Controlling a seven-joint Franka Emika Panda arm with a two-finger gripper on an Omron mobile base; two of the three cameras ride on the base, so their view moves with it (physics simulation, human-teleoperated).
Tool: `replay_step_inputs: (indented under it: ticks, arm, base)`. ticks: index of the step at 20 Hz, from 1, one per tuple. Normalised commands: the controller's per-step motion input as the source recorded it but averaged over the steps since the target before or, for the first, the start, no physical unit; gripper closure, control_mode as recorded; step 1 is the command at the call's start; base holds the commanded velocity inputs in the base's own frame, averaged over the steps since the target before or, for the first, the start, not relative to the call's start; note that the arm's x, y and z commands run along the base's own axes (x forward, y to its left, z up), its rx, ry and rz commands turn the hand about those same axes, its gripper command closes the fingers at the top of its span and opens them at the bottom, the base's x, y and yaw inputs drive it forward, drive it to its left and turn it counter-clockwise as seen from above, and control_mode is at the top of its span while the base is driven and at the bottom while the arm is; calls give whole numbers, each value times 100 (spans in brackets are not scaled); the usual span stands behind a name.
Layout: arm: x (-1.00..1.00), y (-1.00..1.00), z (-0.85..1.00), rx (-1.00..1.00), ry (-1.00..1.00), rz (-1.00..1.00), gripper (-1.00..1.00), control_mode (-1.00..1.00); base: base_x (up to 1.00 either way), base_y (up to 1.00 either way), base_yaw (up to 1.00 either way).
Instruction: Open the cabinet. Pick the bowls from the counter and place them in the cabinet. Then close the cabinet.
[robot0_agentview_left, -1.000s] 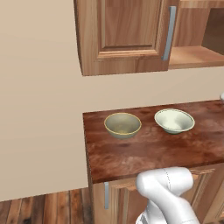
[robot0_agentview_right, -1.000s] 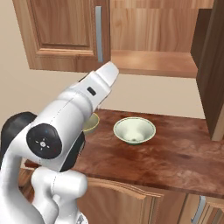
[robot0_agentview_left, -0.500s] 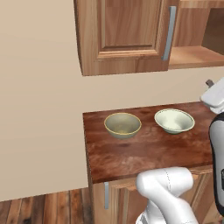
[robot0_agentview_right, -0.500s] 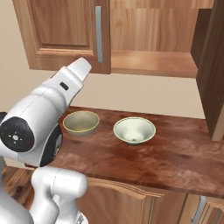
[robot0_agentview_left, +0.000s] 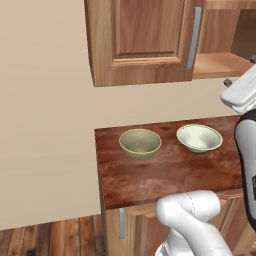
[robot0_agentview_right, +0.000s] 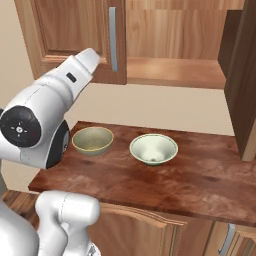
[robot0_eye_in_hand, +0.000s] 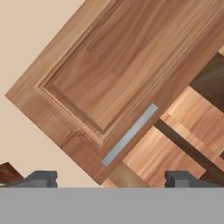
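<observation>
Left base view, left to right. Cabinet (robot0_agentview_left: 145, 40) at upper centre, its left door shut with the grey bar handle (robot0_agentview_left: 190, 37) on its right edge; to the right of that the shelf (robot0_agentview_left: 220, 64) lies exposed, so the right door is open. Below, the counter (robot0_agentview_left: 165, 175) runs from centre to the right edge. On it the olive-tan bowl (robot0_agentview_left: 140, 143) sits at centre and the pale bowl (robot0_agentview_left: 199, 138) right of it, near each other but apart, both upright, neither yet in the cabinet.

Hand view: gripper (robot0_eye_in_hand: 110, 178) at the bottom edge, finger tips set wide apart, nothing between them. It looks at the shut left door and its handle, rolled to a diagonal.

Risks, as judgement:
- Right base view shows the open right door (robot0_agentview_right: 242, 75) hanging at the upper right, over the counter's right end. A wide swing of the arm down to the bowls could clip its edge.
- Only one door is open. A bowl carried in toward the left half could strike the shut door.
- Bowl walls are sloped and smooth; a rim pinch taken off-centre may slip or tip the bowl.
- Bowls sit close: descending on one may nudge the other.
</observation>
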Motion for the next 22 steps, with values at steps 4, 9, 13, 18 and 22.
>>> replay_step_inputs:
  ticks: [4, 9, 13, 18, 22]
  arm:
    - [26, 25, 10, 8, 3, 3, -100, -100]
    - [37, 5, 1, 11, 1, 1, -100, -100]
    - [53, 0, 0, 11, 0, 0, -100, -100]
    - [52, 0, 0, 6, 0, 1, -100, -100]
    - [36, 0, -1, 1, 0, 4, -100, -100]
  base:
    - [0, 0, 0]
    - [0, 0, 0]
    - [0, 0, 0]
    - [0, 0, 0]
    - [0, 0, 0]
